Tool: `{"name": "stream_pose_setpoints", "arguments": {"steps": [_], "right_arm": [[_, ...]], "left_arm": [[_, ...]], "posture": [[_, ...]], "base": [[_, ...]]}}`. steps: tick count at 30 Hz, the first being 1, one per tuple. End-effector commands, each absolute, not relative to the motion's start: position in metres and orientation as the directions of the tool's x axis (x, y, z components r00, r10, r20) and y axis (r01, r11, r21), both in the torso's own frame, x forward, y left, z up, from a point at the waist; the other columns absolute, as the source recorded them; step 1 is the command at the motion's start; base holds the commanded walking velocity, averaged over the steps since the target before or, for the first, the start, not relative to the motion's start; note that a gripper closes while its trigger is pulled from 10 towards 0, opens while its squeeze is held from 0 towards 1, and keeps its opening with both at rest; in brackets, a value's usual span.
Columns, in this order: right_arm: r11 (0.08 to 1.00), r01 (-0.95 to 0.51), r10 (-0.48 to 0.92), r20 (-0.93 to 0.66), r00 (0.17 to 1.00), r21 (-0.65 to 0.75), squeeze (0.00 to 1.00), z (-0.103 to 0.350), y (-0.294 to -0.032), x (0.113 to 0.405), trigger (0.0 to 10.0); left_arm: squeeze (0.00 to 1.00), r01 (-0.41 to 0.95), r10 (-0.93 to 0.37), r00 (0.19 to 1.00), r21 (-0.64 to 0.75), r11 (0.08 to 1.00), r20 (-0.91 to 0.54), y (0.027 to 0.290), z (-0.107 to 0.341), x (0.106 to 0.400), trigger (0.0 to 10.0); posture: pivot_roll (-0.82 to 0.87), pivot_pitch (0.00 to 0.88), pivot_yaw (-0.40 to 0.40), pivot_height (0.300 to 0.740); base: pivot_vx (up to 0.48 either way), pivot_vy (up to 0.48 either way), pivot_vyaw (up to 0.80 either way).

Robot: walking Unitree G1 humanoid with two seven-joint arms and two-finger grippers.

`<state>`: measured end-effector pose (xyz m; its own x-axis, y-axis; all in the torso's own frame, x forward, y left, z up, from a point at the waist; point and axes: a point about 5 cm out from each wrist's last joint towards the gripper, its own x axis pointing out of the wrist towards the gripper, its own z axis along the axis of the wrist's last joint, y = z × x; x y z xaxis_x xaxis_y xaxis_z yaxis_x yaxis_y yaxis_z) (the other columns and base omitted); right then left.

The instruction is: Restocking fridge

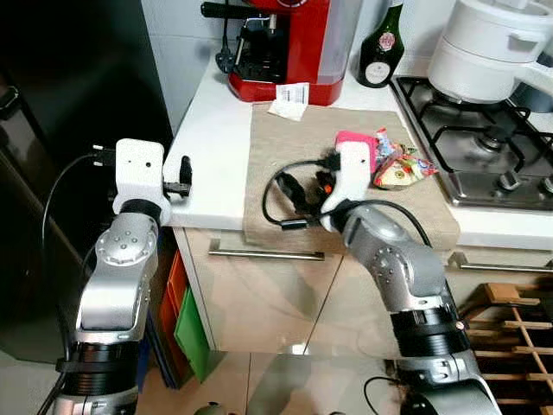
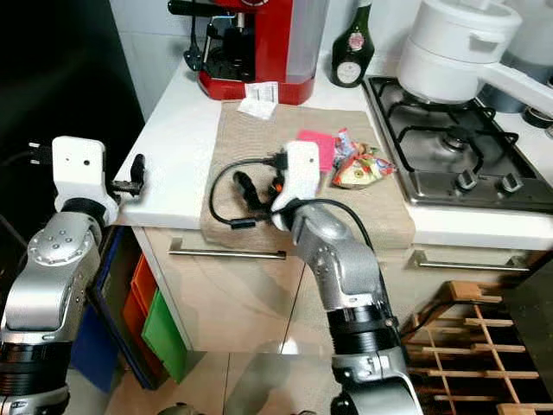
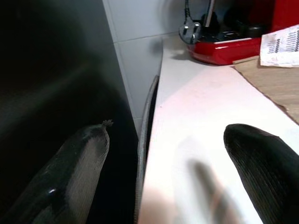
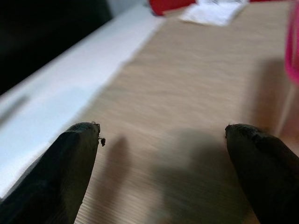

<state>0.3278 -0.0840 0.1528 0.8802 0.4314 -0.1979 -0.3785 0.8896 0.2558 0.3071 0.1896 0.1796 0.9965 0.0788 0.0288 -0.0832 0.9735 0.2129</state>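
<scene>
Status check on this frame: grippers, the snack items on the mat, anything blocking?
Right gripper open, low over beige mat. Left gripper open at counter's left edge by the fridge. Snack packets untouched beside the right wrist. Nothing blocking them.

A matt woven cloth mat (image 4: 187, 93) lies under the right gripper (image 4: 163, 140), beside a smooth glossy white countertop (image 3: 210, 107) and crinkled shiny foil packets (image 1: 399, 164).
</scene>
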Motion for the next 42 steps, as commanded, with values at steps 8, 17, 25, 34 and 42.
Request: {"name": "stream_pose_setpoints", "arguments": {"steps": [8, 17, 25, 34, 42], "right_arm": [[0.935, -0.326, 0.345, -0.146, 0.927, 0.138, 0.0, 0.163, -0.104, 0.326, 10.0], [0.908, -0.403, 0.386, 0.148, 0.911, 0.116, 0.0, 0.221, -0.095, 0.313, 10.0], [0.955, -0.287, 0.274, 0.143, 0.951, 0.077, 0.0, 0.22, -0.126, 0.327, 10.0], [0.959, -0.275, 0.277, -0.009, 0.961, 0.073, 0.0, 0.188, -0.154, 0.327, 10.0], [0.953, -0.296, 0.299, -0.043, 0.953, 0.061, 0.0, 0.182, -0.166, 0.33, 10.0]], "left_arm": [[0.0, -0.06, 0.056, 0.998, 0.206, 0.977, 0.023, 0.185, 0.18, 0.305, 10.0], [0.0, -0.06, 0.056, 0.998, 0.211, 0.976, 0.021, 0.185, 0.179, 0.305, 10.0], [0.0, 0.045, -0.052, 0.996, 0.091, 0.995, 0.076, 0.157, 0.18, 0.307, 10.0], [0.0, 0.363, -0.362, 0.927, 0.012, 0.932, 0.095, 0.139, 0.174, 0.304, 10.0], [0.0, 0.377, -0.377, 0.921, 0.018, 0.926, 0.097, 0.141, 0.17, 0.303, 10.0]], "posture": [[0.09, 0.0, -0.016, 0.74], [0.08, 0.0, -0.01, 0.74], [0.08, 0.0, -0.013, 0.74], [0.08, 0.0, -0.028, 0.74], [0.08, 0.0, -0.03, 0.74]], "base": [[0.0, 0.0, 0.0], [0.0, 0.0, 0.0], [0.0, 0.0, 0.0], [0.0, 0.0, 0.0], [0.0, 0.0, 0.0]]}}
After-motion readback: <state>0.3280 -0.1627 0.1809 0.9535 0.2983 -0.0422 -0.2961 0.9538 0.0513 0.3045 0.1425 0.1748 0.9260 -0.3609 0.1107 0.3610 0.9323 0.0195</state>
